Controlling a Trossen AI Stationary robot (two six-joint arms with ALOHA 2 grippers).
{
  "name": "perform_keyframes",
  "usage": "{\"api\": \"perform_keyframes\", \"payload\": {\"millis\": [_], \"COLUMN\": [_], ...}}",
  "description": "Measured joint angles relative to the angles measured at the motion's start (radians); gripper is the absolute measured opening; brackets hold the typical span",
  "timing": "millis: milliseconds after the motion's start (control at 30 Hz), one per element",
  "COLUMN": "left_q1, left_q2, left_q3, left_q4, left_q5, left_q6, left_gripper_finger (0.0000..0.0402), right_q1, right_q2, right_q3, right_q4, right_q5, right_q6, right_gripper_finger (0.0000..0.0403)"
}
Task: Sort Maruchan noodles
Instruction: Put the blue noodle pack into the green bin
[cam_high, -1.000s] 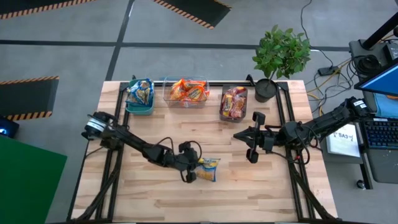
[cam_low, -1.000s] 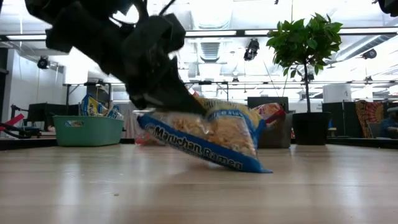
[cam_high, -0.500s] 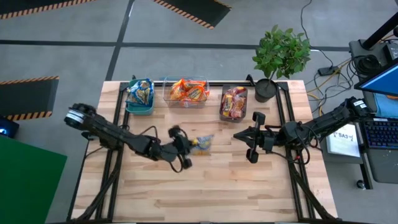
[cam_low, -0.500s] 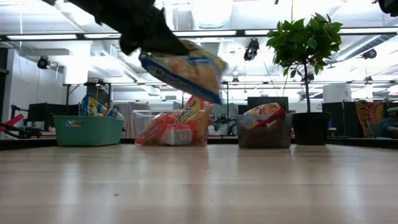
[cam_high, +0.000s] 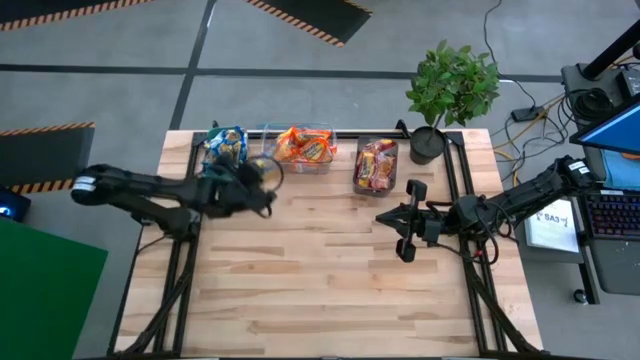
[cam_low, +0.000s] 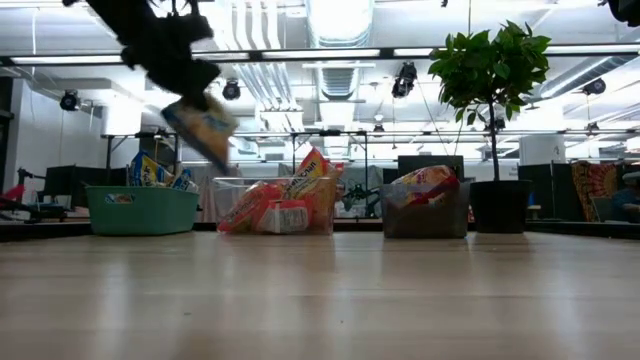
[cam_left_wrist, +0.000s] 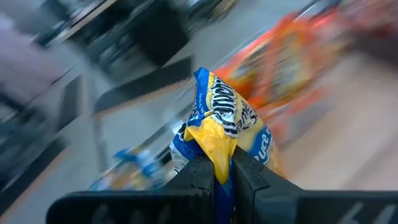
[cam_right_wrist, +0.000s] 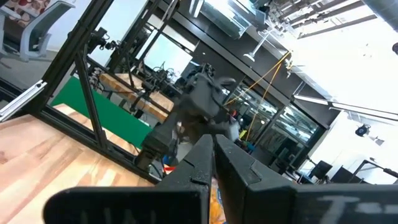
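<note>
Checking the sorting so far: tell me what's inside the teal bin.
The teal bin holds blue-and-yellow noodle packets. Its opaque wall hides how many lie lower. The left gripper carries another blue-and-yellow packet beside it.

I've lifted the blue-and-yellow packet (cam_high: 263, 170) off the worktop's middle, and my left pincer (cam_high: 252, 183) has swung it up and back; it now hangs in the air beside the teal bin (cam_high: 224, 172), nipped tight.

Bright ceiling lights glare in the low view, while the left wrist view is heavily motion-blurred.
</note>
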Motion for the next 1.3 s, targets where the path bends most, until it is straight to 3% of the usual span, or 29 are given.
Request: {"api": "perform_keyframes", "payload": {"millis": [233, 500, 767, 900, 1133, 1300], "left_q1": [0.225, 0.361, 0.388, 0.388, 0.388, 0.388], "left_q2": [-0.014, -0.022, -0.013, -0.006, -0.005, -0.005], "left_q3": [0.0, 0.002, 0.17, 0.225, 0.189, 0.12], "left_q4": [-0.208, -0.277, -0.525, -0.576, -0.557, -0.514], "left_q5": [0.049, 0.106, 0.105, 0.106, 0.11, 0.168], "left_q6": [-0.054, 0.116, 0.164, 0.261, 0.428, 0.484], "left_gripper_finger": [0.0002, 0.0002, 0.0002, 0.0002, 0.0006, 0.0006], "right_q1": [0.0, 0.0, 0.0, 0.0, 0.0, 0.0], "right_q2": [0.0, 0.0, 0.0, 0.0, 0.0, 0.0], "right_q3": [0.0, 0.0, 0.0, 0.0, 0.0, 0.0], "right_q4": [-0.004, -0.018, -0.026, -0.026, -0.026, -0.026], "right_q5": [0.028, 0.062, 0.078, 0.078, 0.078, 0.078], "right_q6": [-0.013, -0.027, -0.04, -0.043, -0.036, -0.037], "right_gripper_finger": [0.0009, 0.0009, 0.0009, 0.0009, 0.0009, 0.0009]}}
